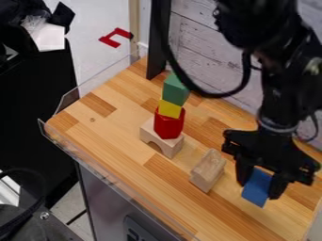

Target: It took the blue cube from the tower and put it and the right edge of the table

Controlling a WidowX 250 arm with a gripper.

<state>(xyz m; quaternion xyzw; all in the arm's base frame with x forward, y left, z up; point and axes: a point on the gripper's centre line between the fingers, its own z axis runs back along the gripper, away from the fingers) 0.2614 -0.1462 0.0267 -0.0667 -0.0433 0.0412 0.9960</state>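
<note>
The black gripper (pixel 258 184) hangs over the right part of the wooden table (pixel 119 141), shut on the blue cube (pixel 256 187), which sits between its two fingers. Whether the cube touches the tabletop I cannot tell. Left of the gripper, apart from it, stands the tower: a wooden arch block (pixel 161 139) at the bottom, a red block (pixel 168 124) on it, then a yellow block (pixel 169 108), and a green block (pixel 175 90) on top.
A loose wooden block (pixel 207 170) lies between the tower and the gripper. A clear plastic rim (pixel 113 181) runs along the table's front left edge. A black post (pixel 157 42) and a whitewashed plank wall (pixel 204 42) stand behind; a black cable loops near the tower's top.
</note>
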